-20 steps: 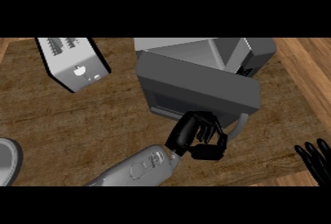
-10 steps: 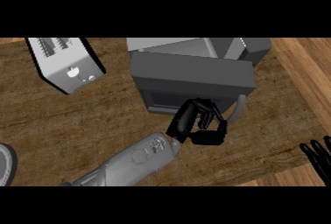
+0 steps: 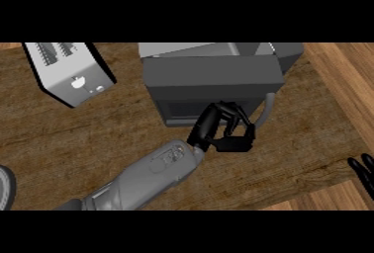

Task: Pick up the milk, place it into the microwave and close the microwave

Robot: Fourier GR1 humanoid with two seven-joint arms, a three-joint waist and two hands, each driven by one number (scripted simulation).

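Left hand [image 3: 223,131] now nearer microwave [image 3: 211,84]; toaster [image 3: 67,71] left.

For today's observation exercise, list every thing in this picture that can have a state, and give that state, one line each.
Dark grey box-shaped microwave: door looks partly open, grey handle at its right side.
Silver slotted toaster: lying askew on the wooden counter, nothing showing in its slots.
Left hand: fingers curled, against the microwave's door front.
Right hand: open, resting at the view's right edge.
Milk: not in view.

Dark grey microwave [image 3: 211,81], silver toaster [image 3: 70,74], brown wood-grain counter [image 3: 87,133], blk robot hand [image 3: 226,131]
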